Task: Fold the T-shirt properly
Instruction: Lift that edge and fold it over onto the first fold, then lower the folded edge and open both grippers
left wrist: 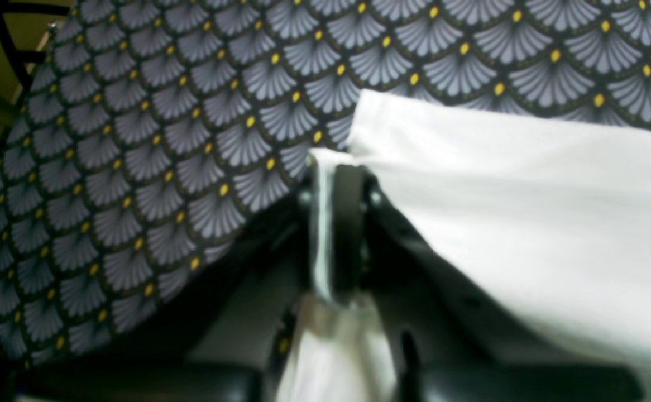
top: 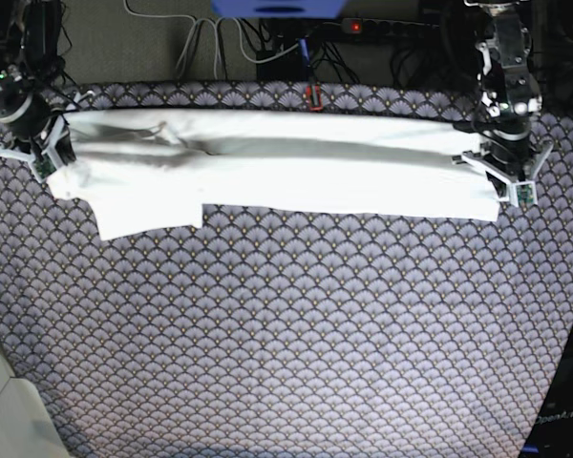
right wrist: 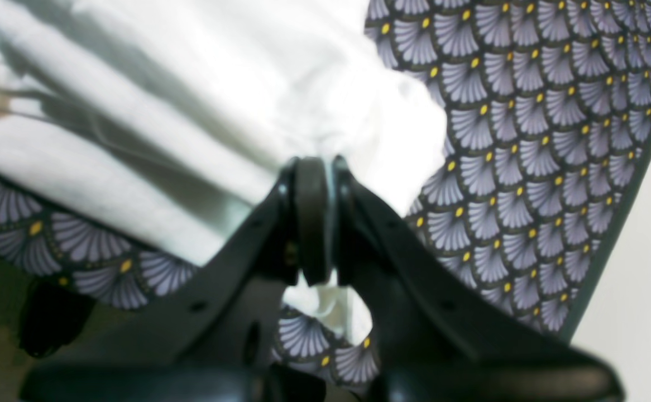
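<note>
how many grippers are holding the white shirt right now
2. The left gripper pinches the white cloth T-shirt at the base view's right end; the right gripper at its left end.

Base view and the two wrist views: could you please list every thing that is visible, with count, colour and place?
White cloth T-shirt: one, white, folded into a long band across the far part of the table, one sleeve sticking out toward the near side at the base view's left.
Patterned tablecloth: one, dark with grey fan scales and yellow dots, covering the whole table.
Cables: several, black and white, on the floor behind the table.
Red object: one, small, at the far table edge; too small to identify.
Left gripper: one, black, at the base view's right end of the shirt, shut on the cloth.
Right gripper: one, black, at the base view's left end, shut on the cloth.
</note>
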Tool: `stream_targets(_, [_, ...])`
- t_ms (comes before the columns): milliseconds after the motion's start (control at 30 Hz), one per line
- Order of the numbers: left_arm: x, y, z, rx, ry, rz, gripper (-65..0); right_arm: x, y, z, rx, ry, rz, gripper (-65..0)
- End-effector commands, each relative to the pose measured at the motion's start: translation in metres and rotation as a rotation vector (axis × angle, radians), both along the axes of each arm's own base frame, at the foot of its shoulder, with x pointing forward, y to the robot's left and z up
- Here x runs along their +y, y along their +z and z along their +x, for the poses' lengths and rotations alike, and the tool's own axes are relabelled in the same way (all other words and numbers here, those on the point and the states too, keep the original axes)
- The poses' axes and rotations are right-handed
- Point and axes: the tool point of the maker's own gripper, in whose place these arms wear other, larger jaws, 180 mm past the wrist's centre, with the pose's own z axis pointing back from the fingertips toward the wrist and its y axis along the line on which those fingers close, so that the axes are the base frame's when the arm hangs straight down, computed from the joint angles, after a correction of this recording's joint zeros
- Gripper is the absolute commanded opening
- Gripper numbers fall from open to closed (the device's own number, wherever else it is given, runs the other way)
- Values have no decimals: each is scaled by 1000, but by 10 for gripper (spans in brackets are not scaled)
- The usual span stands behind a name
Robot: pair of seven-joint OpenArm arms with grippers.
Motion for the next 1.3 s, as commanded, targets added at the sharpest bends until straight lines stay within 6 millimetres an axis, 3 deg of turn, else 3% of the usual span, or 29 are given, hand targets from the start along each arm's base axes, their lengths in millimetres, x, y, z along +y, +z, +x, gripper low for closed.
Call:
stream_targets(0, [8, 14, 8, -47, 5, 29, -542, -4, 10, 6, -31, 6, -12, -643])
stream_targets(167, [7, 14, 7, -46, 3, 29, -429, -6, 3, -5, 10, 1, -25, -490])
stream_targets(333, [7, 13, 6, -42, 3, 29, -418, -9, -2, -12, 44, -7, -37, -381])
stream_targets(433, [7, 12, 5, -39, 2, 29, -417, -11, -1, -12, 43, -9, -40, -360])
stream_targets(600, [7, 11, 3, -35, 3, 29, -417, -45, 16, -13, 0, -99, -81, -360])
stream_targets(833, [6, 10, 3, -33, 2, 27, -417, -72, 50, 8, -112, -166, -81, -360])
stream_targets(967, [6, 7, -2, -22, 2, 27, -417, -68, 57, 22, -148, -157, -72, -358])
stream_targets(1267, [6, 7, -2, -21, 2, 27, -416, -12, 56, 86, -99, -35, -70, -356])
